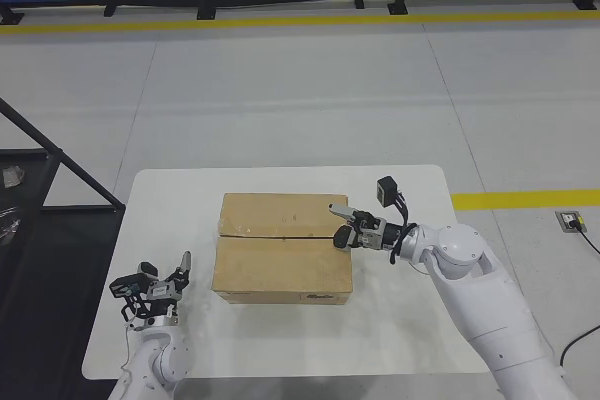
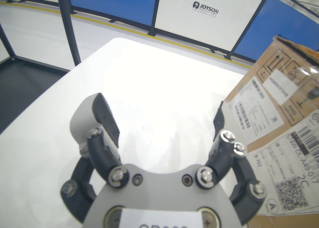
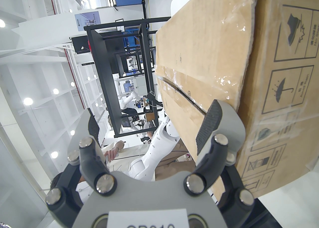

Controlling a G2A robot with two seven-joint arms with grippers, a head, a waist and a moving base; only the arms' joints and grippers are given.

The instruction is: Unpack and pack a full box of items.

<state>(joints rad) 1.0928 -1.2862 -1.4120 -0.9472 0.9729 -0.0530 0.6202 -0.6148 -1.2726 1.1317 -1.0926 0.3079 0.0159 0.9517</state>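
Observation:
A closed brown cardboard box (image 1: pixel 283 246) stands in the middle of the white table (image 1: pixel 400 330), its two top flaps meeting at a dark seam. My right gripper (image 1: pixel 337 224) is open at the box's right top edge, level with the seam; one finger (image 3: pixel 211 124) lies against the box's corner (image 3: pixel 219 47), the other stands free in the air. My left gripper (image 1: pixel 160 279) is open low over the table's front left, a short way left of the box. Its wrist view has the box's labelled side (image 2: pixel 276 114) just beyond the open fingers (image 2: pixel 106 119).
A black metal rack (image 1: pixel 25 190) stands on the floor left of the table. Bare table surface lies around the box on all sides. Yellow floor tape (image 1: pixel 535 198) runs to the right.

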